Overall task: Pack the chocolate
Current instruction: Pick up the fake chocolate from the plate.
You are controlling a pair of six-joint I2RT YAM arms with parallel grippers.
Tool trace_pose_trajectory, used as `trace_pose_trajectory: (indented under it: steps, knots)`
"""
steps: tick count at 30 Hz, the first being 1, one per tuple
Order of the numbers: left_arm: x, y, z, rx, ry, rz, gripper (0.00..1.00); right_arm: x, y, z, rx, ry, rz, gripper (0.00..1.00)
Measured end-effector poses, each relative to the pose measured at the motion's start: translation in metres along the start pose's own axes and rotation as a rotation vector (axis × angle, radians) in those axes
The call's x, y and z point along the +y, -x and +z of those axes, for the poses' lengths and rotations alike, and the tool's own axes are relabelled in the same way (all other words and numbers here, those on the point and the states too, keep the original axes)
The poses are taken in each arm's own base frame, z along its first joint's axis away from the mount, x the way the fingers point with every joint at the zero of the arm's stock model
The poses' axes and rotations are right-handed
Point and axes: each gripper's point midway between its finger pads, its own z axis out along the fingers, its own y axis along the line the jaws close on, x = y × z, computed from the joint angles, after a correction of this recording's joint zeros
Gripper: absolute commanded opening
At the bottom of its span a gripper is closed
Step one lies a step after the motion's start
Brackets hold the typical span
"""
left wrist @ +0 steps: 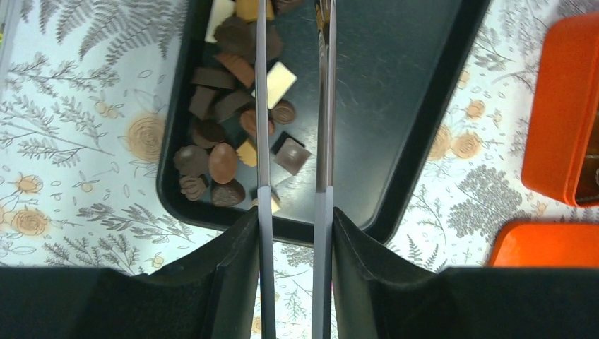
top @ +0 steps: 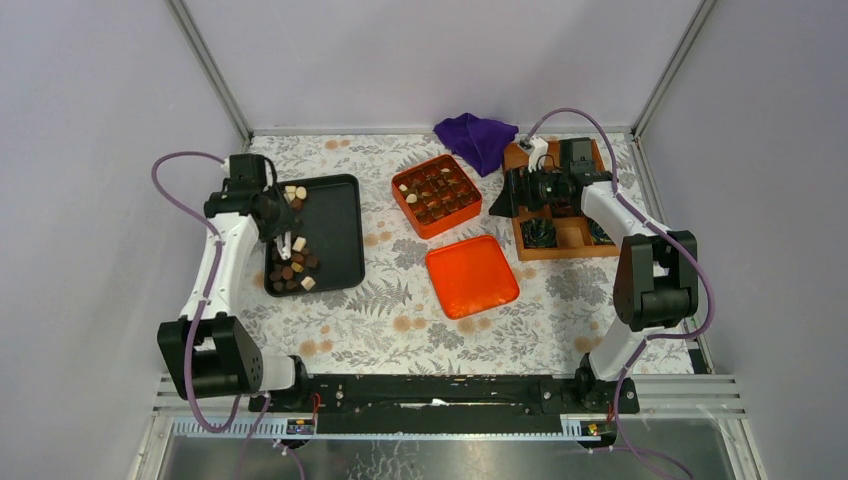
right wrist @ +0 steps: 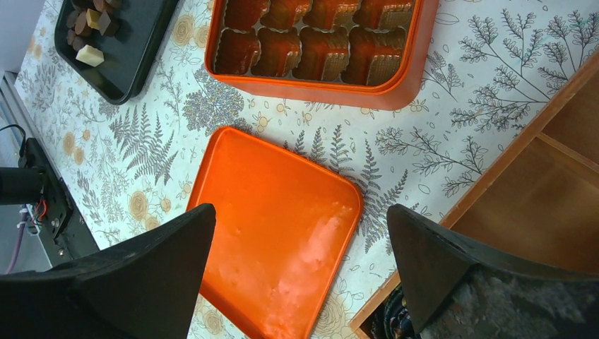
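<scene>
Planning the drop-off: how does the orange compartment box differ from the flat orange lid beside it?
The orange compartmented box is deep and split into brown-lined cells; the flat orange lid is shallow and undivided. The box sits farther back, the lid nearer the front. Both are orange, squarish with rounded corners.

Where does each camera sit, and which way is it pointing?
Top external: fixed above and behind the bases, looking down on the table; left arm and right arm show.
Left wrist: on that wrist, looking down past the left end effector at chocolates in the black tray.
Right wrist: on that wrist, looking down past the open right end effector at the orange lid.
Shared: both wrist views show the black tray and orange lid.
</scene>
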Motion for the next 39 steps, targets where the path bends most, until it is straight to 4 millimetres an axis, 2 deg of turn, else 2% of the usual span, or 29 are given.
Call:
trace_pose_trajectory:
  steps: [7, 17, 25, 34, 39]
  knots:
    - [0.036, -0.002, 0.007, 0.034, 0.037, -0.098, 0.43, 0.000, -0.001, 0.000, 0.003, 0.001, 0.002, 1.00]
    - [0.046, -0.017, 0.026, 0.129, 0.001, -0.151, 0.39, 0.000, -0.002, -0.001, 0.008, 0.001, 0.003, 1.00]
    - [0.039, -0.036, 0.031, 0.192, -0.054, -0.166, 0.37, 0.000, -0.004, -0.001, 0.015, 0.002, 0.002, 1.00]
    - [0.012, -0.061, 0.027, 0.288, -0.213, -0.212, 0.36, 0.001, -0.005, 0.000, 0.018, 0.009, 0.002, 1.00]
    - [-0.003, -0.063, 0.020, 0.300, -0.286, -0.220, 0.37, 0.003, -0.005, 0.000, 0.016, 0.024, 0.003, 1.00]
